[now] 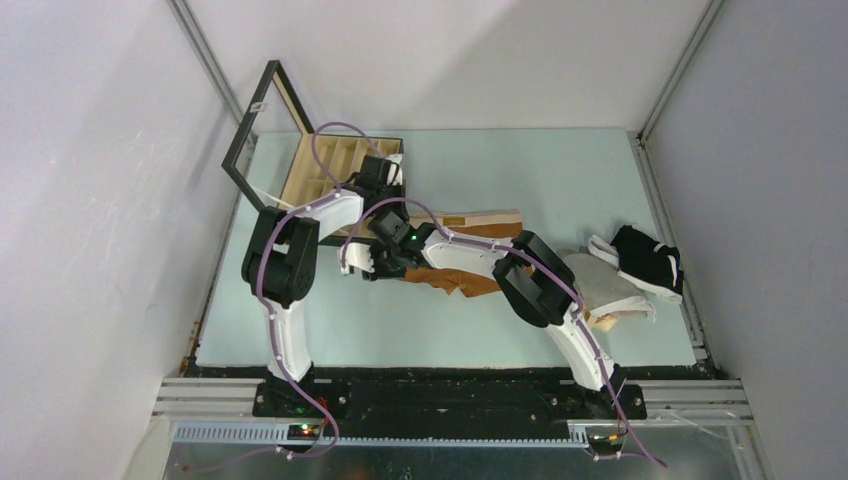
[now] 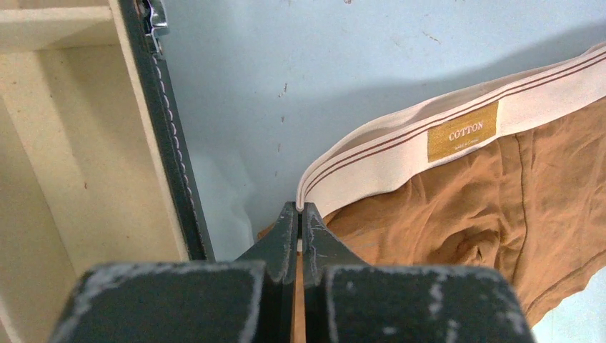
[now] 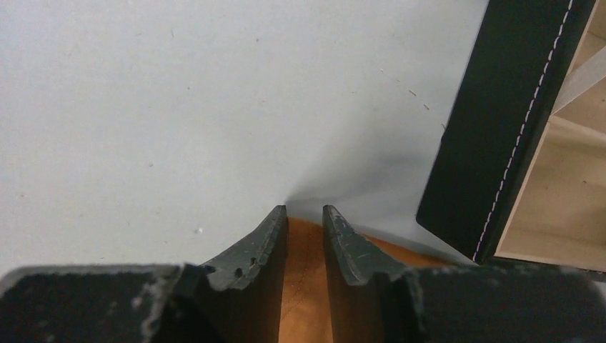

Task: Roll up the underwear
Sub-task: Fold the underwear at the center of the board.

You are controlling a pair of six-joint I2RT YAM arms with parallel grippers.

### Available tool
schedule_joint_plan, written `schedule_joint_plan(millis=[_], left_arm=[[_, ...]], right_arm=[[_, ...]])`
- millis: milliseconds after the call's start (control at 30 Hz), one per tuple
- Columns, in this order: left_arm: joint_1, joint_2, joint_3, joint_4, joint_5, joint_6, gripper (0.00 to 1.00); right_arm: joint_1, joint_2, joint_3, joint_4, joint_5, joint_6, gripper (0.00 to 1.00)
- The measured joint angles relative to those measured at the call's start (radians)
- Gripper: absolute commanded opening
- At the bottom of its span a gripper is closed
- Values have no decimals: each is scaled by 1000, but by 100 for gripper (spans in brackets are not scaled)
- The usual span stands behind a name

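Left gripper (image 2: 300, 214): fingers pressed together on the end of the white striped waistband (image 2: 400, 161) of the rust-brown underwear (image 1: 465, 280). A sliver of brown cloth shows in the seam between the pads. "COTTON" label (image 2: 463, 131) sits on the band, upper right of the left wrist view.

Right gripper (image 3: 305, 211): fingers only narrowly apart, the gap packed with the same brown cloth, but not yet closed on it. Tips sit low against the table (image 1: 560, 170).

Top view: both grippers meet just left of frame centre, at the left end of the rust-brown underwear. The garment lies flat and runs right from there, waistband on its far edge. The right arm crosses over it and hides much of the middle.

Box (image 1: 318, 178): upper left of the top view, lid up, pale wood compartments showing. Its black stitched wall is just beside both grippers: left edge of the left wrist view, right edge of the right wrist view. Can't tell whether cloth touches it.

Other garments are bunched at the right of the table, well apart from the grippers: grey piece (image 1: 598, 280) with a pale edge under it, and black piece with white trim (image 1: 645, 255) just beyond.
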Motion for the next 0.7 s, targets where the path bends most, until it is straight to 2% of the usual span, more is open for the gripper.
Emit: schedule_joint_plan(millis=[167, 233, 433, 700], left_arm=[[1, 0, 0, 0, 1, 0, 0], [1, -1, 0, 0, 1, 1, 0], [1, -3, 0, -2, 0, 10, 0], [3, -8, 5, -20, -5, 27, 0]], right_arm=[[1, 0, 2, -13, 5, 6, 32], [1, 0, 2, -14, 8, 12, 29], [2, 0, 13, -58, -1, 34, 0], [4, -12, 13, -119, -73, 40, 0]])
